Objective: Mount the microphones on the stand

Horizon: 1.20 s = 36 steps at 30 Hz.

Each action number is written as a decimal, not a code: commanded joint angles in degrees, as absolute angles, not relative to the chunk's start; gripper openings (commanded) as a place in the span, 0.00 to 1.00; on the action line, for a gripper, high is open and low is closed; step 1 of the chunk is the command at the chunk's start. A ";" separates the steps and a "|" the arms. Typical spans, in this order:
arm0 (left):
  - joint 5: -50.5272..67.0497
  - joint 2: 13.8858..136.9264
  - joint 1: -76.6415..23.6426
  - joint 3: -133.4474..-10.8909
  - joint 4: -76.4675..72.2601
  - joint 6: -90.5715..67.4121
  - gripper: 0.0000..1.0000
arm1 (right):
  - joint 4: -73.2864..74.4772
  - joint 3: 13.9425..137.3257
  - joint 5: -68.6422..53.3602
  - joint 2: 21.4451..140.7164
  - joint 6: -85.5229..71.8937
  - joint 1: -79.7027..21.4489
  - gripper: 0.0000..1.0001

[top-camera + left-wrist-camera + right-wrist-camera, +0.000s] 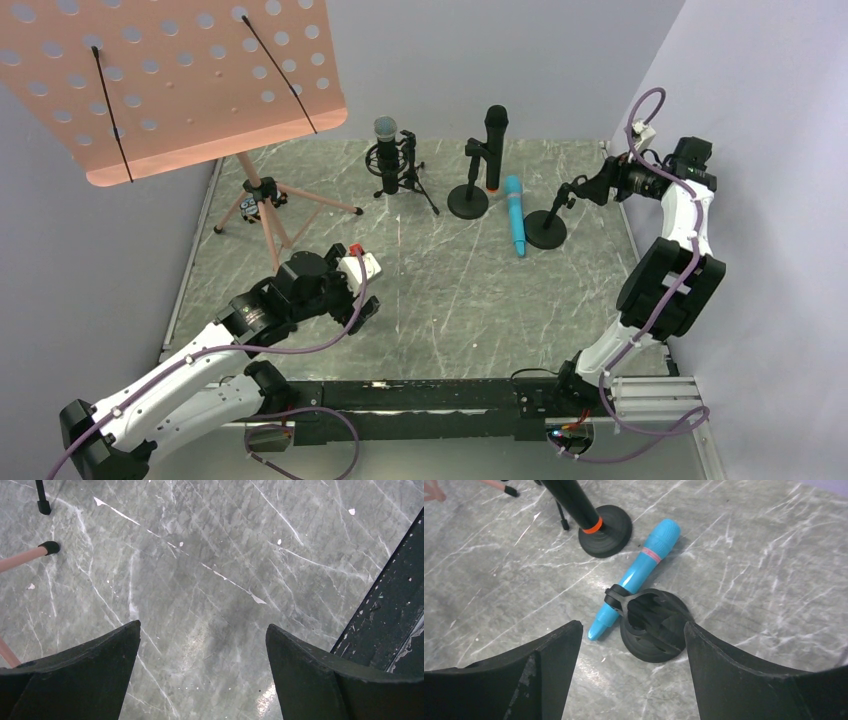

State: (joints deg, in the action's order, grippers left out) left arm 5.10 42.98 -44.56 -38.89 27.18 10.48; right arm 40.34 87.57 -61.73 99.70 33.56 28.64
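The black microphone with silver mesh head point(386, 148) stands upright in a tripod stand point(405, 178). The all-black microphone point(496, 140) with its orange ring point(593, 525) stands in a round-base stand point(468, 201). The bright blue microphone point(514, 215) lies flat on the table, touching an empty round-base stand point(545, 229); both show in the right wrist view, the blue microphone point(640, 573) behind that stand's clip point(617, 596). My right gripper point(590, 187) is open and empty, just above that stand point(655, 625). My left gripper point(365, 311) is open and empty over bare table point(202, 590).
A pink music stand point(180, 75) on a tripod point(262, 205) stands at the back left; one of its legs point(27, 556) shows in the left wrist view. The black base rail point(392, 607) runs along the near edge. Walls close the left, back and right sides.
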 commanded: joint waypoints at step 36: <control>5.80 44.61 -44.38 -40.25 26.67 10.99 0.99 | 56.96 88.31 -52.48 98.17 53.81 27.80 0.49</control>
State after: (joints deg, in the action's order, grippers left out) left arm 5.13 44.16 -44.56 -38.89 27.33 10.48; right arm 53.76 87.26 -54.76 97.93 49.58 27.77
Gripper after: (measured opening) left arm 0.993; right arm 0.509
